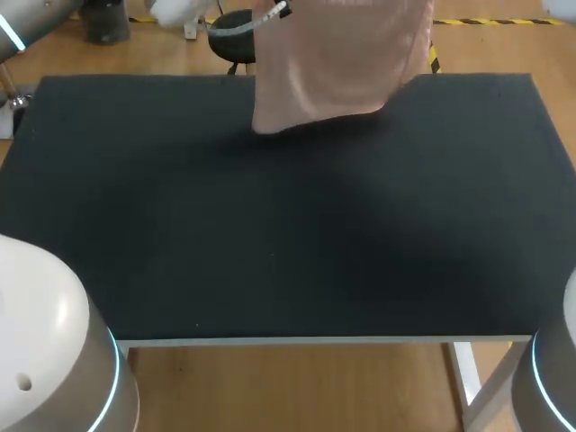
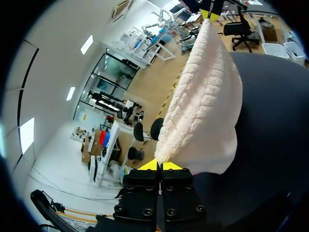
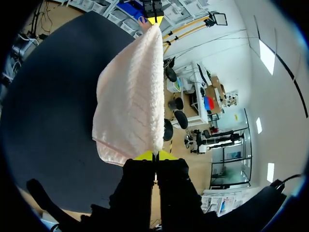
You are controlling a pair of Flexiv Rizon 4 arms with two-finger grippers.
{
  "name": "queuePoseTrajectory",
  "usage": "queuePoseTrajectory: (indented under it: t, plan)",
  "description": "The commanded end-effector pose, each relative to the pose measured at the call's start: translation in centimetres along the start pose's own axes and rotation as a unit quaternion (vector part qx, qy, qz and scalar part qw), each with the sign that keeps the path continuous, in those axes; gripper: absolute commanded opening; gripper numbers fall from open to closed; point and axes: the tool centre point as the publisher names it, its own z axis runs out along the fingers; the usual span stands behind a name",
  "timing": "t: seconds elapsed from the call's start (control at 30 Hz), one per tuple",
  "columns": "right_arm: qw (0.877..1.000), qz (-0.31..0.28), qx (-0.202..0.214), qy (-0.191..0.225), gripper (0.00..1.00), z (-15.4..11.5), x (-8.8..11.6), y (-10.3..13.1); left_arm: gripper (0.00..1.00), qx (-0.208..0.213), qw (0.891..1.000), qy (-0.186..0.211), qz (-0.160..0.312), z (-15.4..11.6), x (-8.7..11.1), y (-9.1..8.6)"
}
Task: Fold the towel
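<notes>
Overhead, head view: the towel (image 1: pixel 337 63) is seen hanging over the far edge of the table (image 1: pixel 288 234); whether its lower hem touches the top cannot be told, and neither gripper is shown.
Left wrist view: the left gripper (image 2: pixel 159 166) is clamped on one upper corner, tips pressed together on the cloth; the upper edge is stretched ahead to the right gripper (image 2: pixel 211 13).
Right wrist view: the right gripper (image 3: pixel 154 155) is closed tight on the other upper corner; the towel is hung from the edge held between the two grippers, above the table.
Handling: a light, soft, thick pile is judged; it is limp, not fragile, and unlikely to slip.
Hold: the corners are best pinched a little in from the hem, so that the edge is kept taut.
</notes>
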Motion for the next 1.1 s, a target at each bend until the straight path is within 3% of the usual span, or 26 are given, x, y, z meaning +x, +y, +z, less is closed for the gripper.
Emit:
queuePoseTrajectory:
  t: [0.03, 0.53, 1.1]
  plan:
    - [1.000, 0.014, 0.004, 0.012, 0.00, -0.6, 1.9, 0.9, 0.00, 0.015, 1.000, 0.020, -0.001, -1.0, 1.0, 1.6]
    - [0.996, 0.055, -0.003, 0.068, 0.00, -1.0, 10.0, 4.0, 0.00, -0.009, 0.994, 0.105, -0.010, -4.2, 8.9, 6.4]
    - [0.983, 0.080, 0.027, 0.161, 0.00, 0.3, 19.1, 5.0, 0.00, -0.044, 0.976, 0.214, -0.017, -4.1, 17.9, 12.2]
